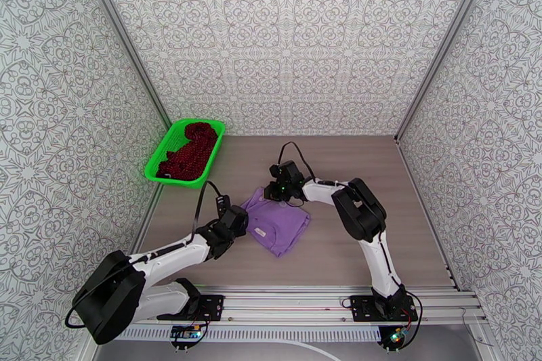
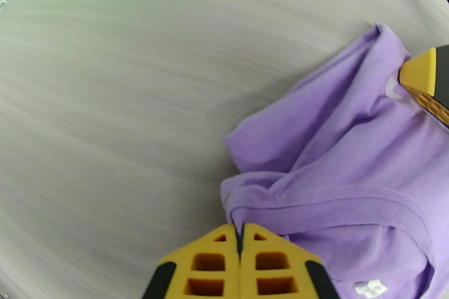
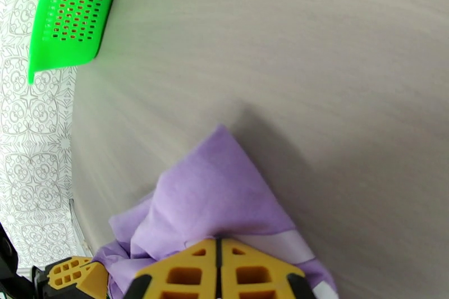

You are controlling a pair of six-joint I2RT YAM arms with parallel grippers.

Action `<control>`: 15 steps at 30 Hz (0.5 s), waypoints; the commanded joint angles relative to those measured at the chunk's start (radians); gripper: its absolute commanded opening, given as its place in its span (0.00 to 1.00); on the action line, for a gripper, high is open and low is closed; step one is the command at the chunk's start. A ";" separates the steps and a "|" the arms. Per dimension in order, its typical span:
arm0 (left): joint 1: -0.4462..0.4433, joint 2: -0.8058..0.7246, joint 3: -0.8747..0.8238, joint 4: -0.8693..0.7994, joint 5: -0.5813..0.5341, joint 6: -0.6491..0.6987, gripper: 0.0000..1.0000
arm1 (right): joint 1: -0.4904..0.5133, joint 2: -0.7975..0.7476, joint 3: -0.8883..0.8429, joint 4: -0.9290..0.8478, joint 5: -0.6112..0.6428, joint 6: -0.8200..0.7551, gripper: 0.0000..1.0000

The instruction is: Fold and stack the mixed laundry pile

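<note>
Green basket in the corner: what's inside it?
A dark red, black-speckled garment lies bunched inside the green mesh basket, filling most of it. Anything beneath the cloth, and most of the basket floor, is covered.

The T-shirt (image 1: 279,225) lies on the counter (image 1: 352,173), near its middle and a little left of centre. The basket (image 1: 177,181) sits at the counter's far left corner, beside the left wall and well apart from the T-shirt. The patterned garment (image 1: 191,151) lies in it. The left claw (image 2: 240,234) is at the T-shirt's left edge and the right claw (image 3: 219,244) at its far edge. Each pinches the cloth, with the T-shirt between them.
</note>
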 commanded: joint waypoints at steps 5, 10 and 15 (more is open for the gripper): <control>0.021 0.086 -0.008 0.124 -0.035 0.051 0.06 | -0.037 0.021 -0.053 0.043 0.093 0.040 0.08; 0.046 0.103 0.032 0.152 0.000 0.110 0.71 | -0.050 -0.058 -0.126 0.039 0.144 0.033 0.09; 0.076 0.036 0.089 0.126 0.060 0.191 0.99 | -0.057 -0.211 -0.294 0.051 0.302 0.085 0.10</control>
